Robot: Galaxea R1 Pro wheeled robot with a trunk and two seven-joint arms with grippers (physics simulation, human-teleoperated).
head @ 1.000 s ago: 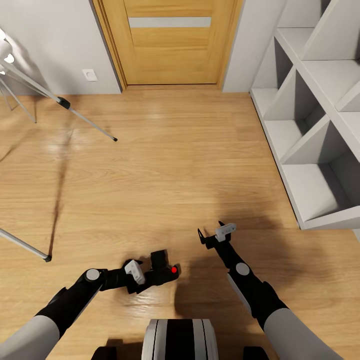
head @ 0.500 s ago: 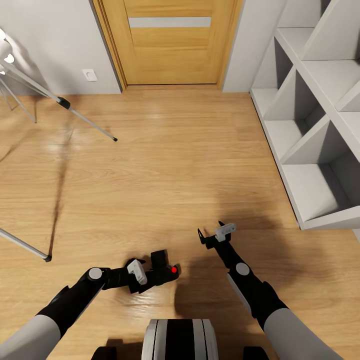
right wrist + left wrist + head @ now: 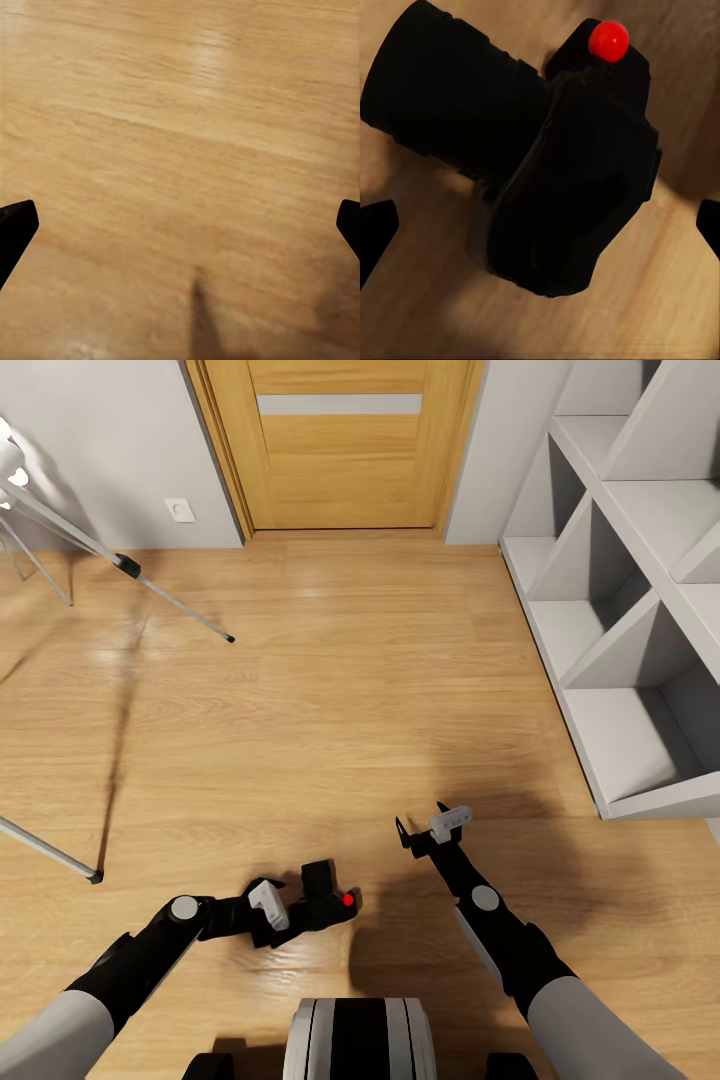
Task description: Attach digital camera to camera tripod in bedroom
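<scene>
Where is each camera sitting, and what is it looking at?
Head view: up on the robot's head, looking down at the wood floor, door, both arms.
Left wrist view: by the left gripper, facing the digital camera; fingertips show.
Right wrist view: by the right gripper, facing floor.
Shared: head and left wrist views both show the digital camera.

You get even, bright light in the head view, with pale glare streaks on the wood floor (image 3: 330, 660) towards 12 o'clock, below the door (image 3: 340, 445). Soft dark shadows pool under both arms, and thin tripod (image 3: 70, 530) shadows run down the boards at 9 o'clock. Straight lines splay towards the edges, most on the shelves (image 3: 640, 620). Your left wrist view shows the digital camera (image 3: 547, 172) as soft, featureless black; the right wrist's floor looks slightly blurred.
</scene>
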